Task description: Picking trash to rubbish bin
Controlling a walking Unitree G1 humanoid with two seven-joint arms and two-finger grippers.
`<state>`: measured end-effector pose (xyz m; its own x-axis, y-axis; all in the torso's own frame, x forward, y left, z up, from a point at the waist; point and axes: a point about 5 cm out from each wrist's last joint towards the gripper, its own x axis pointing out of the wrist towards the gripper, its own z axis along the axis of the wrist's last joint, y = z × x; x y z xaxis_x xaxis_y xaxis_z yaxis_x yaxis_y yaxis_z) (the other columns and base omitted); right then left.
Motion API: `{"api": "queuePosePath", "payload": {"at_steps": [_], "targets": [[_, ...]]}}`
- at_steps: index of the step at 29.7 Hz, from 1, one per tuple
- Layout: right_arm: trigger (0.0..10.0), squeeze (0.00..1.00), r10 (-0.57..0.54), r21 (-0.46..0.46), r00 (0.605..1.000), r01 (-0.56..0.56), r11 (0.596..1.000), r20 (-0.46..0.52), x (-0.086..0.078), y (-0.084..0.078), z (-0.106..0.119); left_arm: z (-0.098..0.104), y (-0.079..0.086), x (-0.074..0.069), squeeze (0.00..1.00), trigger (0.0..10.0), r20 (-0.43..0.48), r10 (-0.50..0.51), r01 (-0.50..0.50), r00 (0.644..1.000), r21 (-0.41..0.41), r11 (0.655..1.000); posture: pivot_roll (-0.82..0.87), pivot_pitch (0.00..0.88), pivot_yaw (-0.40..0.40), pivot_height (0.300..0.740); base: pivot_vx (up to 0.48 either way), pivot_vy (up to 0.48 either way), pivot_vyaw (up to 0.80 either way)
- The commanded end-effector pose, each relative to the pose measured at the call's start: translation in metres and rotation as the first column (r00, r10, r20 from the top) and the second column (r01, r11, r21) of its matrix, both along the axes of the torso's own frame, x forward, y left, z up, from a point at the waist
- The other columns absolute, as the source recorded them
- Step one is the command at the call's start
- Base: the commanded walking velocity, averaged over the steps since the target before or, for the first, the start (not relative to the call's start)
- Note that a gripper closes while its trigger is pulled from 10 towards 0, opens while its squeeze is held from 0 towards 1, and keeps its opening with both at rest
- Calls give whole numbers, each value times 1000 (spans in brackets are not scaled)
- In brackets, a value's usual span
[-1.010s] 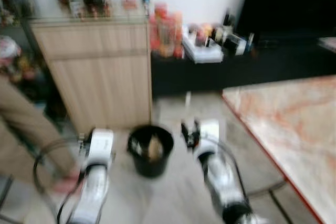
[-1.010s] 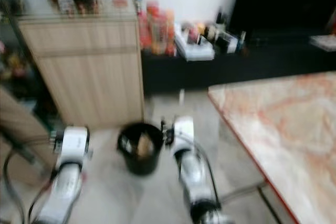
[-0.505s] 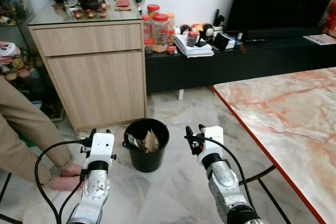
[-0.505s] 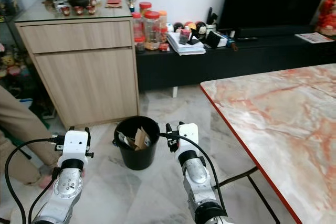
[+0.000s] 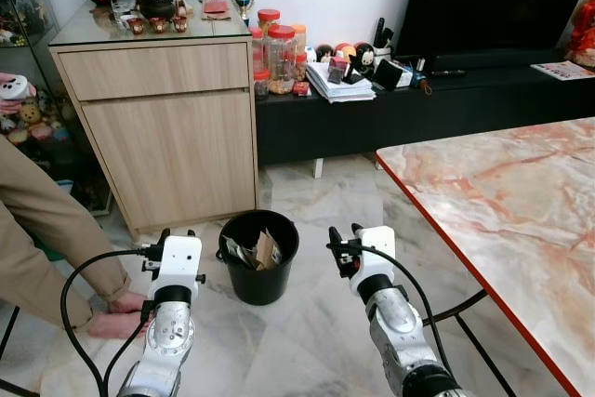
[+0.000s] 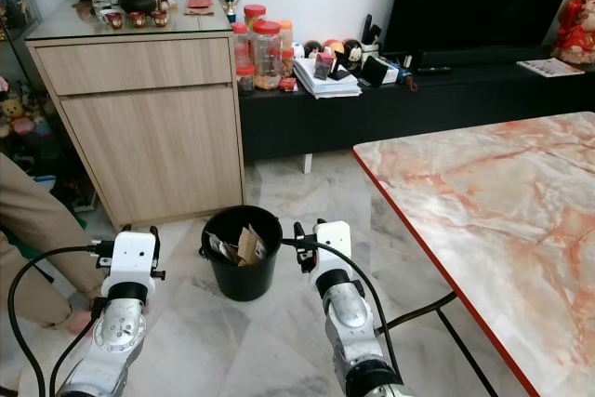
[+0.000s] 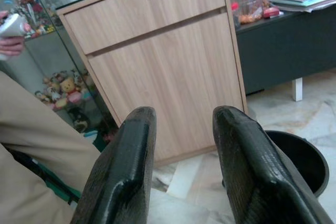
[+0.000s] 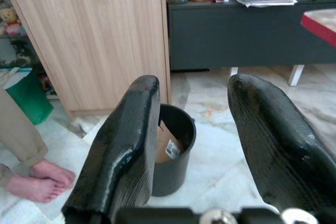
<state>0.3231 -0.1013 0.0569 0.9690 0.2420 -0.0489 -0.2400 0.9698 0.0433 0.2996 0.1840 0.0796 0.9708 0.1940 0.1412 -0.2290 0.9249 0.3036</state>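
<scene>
Fingers of both grippers are spread apart and hold nothing. On the far left a person's bare feet (image 5: pixel 119 315) rest on the floor, just beside the left gripper (image 5: pixel 173 233), and a trouser leg (image 5: pixel 46 230) comes in from the edge. If this arm swings out, it could hit the feet, because they are so near.

Next comes the wooden cabinet (image 5: pixel 177 127) with a teapot (image 5: pixel 156 2) on top, and in front of it the black bin (image 5: pixel 259 256) stands on the floor between the two grippers. Cardboard and paper trash (image 5: pixel 262 250) already lies inside, up to near the rim. A step forward could knock the light bin over and spill it.

The right gripper (image 5: pixel 344 236) hangs near the bin on its other side. On the right the marble table (image 5: pixel 521 211) shows a bare top. No loose trash can be seen on the floor, so the robot may search for nothing or walk into the table edge while it turns.
</scene>
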Motion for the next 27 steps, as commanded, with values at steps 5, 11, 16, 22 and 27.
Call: {"api": "queuePosePath", "payload": {"at_steps": [5, 11, 16, 22, 27], "targets": [[10000, 0, -2, -7, 1000, 2, 1000, -13, 0, -2, -2, 0, 0, 1, 0, 10000, 5, -7, 7, 1000, -12, 1000, -5, 71, -65, 740, 0, 0, 0], [10000, 0, 1, -8, 1000, -1, 1000, -14, 0, -2, -2, 1, -1, 1, 0, 10000, 8, -7, 7, 1000, -15, 1000, -5, 72, -67, 740, -45, 0, 0], [10000, 0, 3, -9, 1000, -3, 1000, -13, 0, -2, -2, 1, -1, 1, 0, 10000, 9, -6, 6, 1000, -16, 1000, -6, 71, -70, 740, 0, 0, 0], [10000, 0, 4, -9, 1000, -4, 1000, -14, 0, -2, -2, 1, -1, 1, 0, 10000, 10, -7, 7, 1000, -19, 1000, -6, 70, -72, 740, 0, 0, 0], [10000, 0, 6, -11, 1000, -6, 1000, -19, -1, -2, -3, 0, -2, 1, 0, 10000, 11, -8, 8, 1000, -22, 1000, -7, 70, -72, 740, 0, 0, 0]]}}
